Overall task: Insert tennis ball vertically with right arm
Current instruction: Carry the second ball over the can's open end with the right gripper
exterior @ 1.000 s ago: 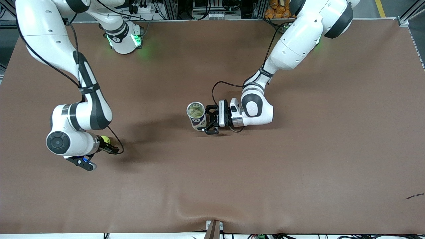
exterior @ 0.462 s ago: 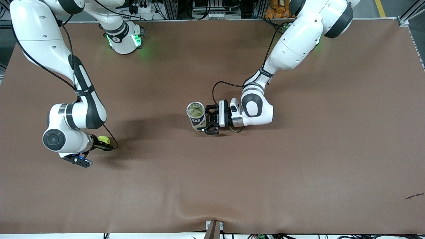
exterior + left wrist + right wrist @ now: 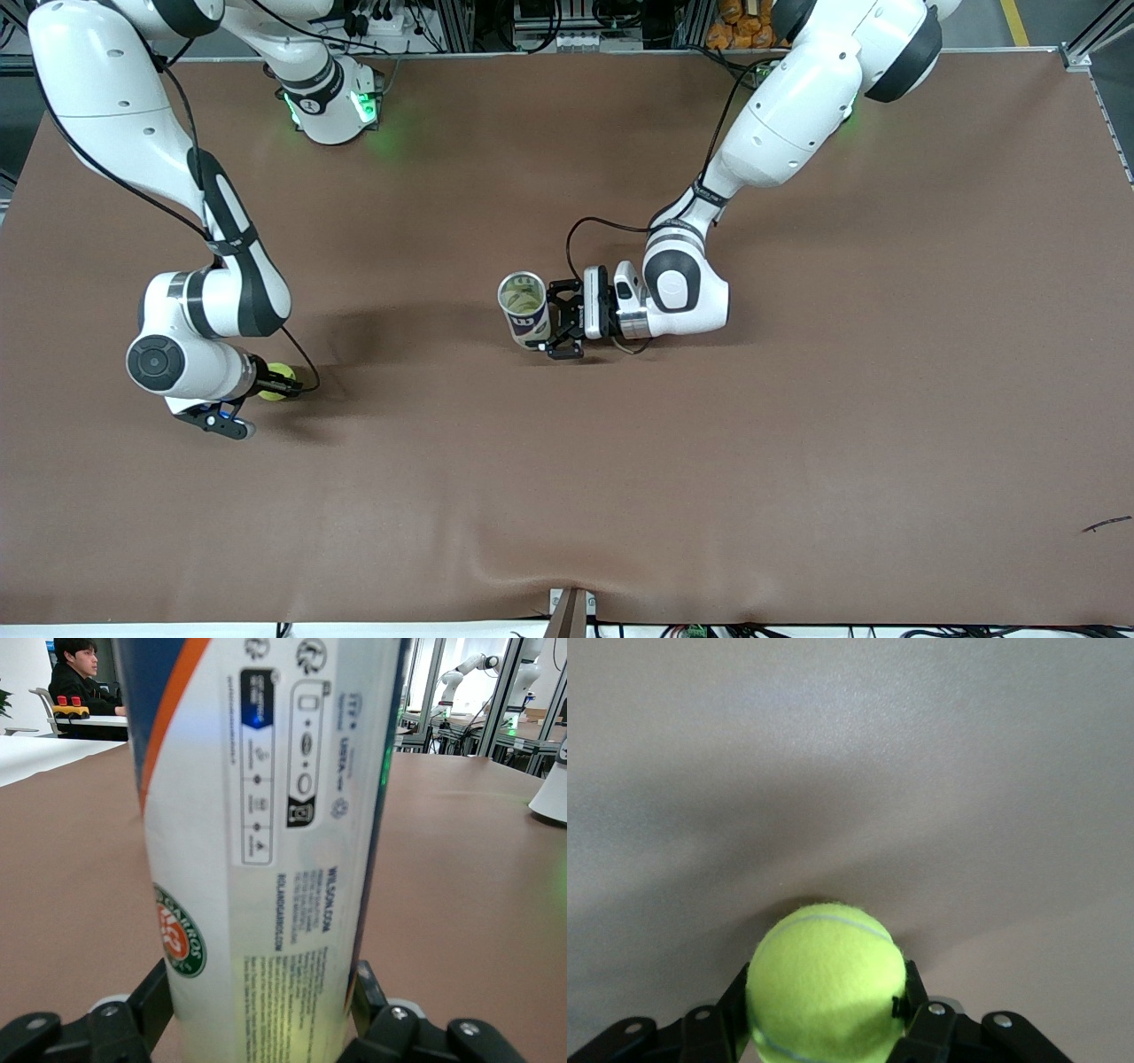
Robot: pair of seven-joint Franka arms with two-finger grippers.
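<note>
A yellow-green tennis ball is held in my right gripper, low over the brown table toward the right arm's end. In the right wrist view the ball fills the space between the black fingers of the right gripper, with its shadow on the table just past it. A tall tennis ball can stands upright near the table's middle, its open top up. My left gripper is shut on its lower part from the side. In the left wrist view the can stands between the left gripper's fingers.
The brown cloth-covered table spreads wide around both arms. The cloth has a wrinkle near the edge nearest the front camera. A small dark scrap lies toward the left arm's end.
The right arm's wrist moved down and a little across the table, and its gripper closed on the ball. The left arm and the can have not moved.
</note>
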